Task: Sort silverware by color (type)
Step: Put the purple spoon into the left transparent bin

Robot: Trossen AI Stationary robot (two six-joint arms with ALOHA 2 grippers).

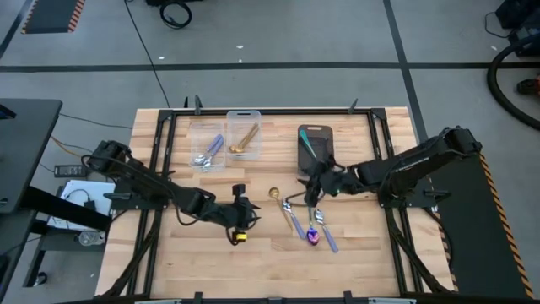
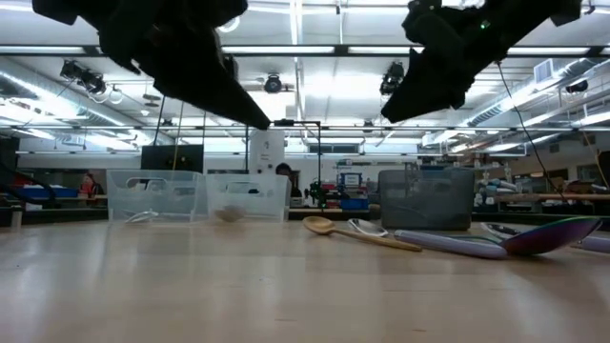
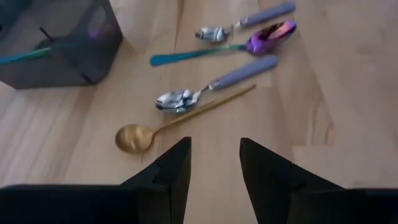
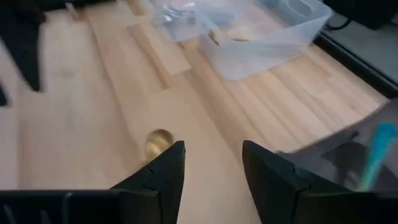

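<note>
Wooden table [image 1: 354,253] in a workshop hall, spoons partly sorted into bins.

A gold spoon [image 3: 134,137], two silver spoons with lavender handles [image 3: 205,93] and an iridescent purple spoon with a teal handle [image 3: 249,45] lie loose mid-table, just beside each other. The left gripper [image 3: 214,158] and right gripper [image 4: 212,163] both hover above the wood, fingers parted, holding nothing.

A wooden table [image 1: 278,262] is set on a grey concrete floor [image 1: 278,34] marked with dark lines. Left of the table, a dark desk [image 1: 25,152] is seen, with cables [image 1: 148,51] trailed across the floor behind it. Beyond the table, a large workshop hall is shown, lit by long ceiling strip lights [image 2: 315,50]. Shelves and benches [image 2: 534,195] are ranged along the far side.
</note>
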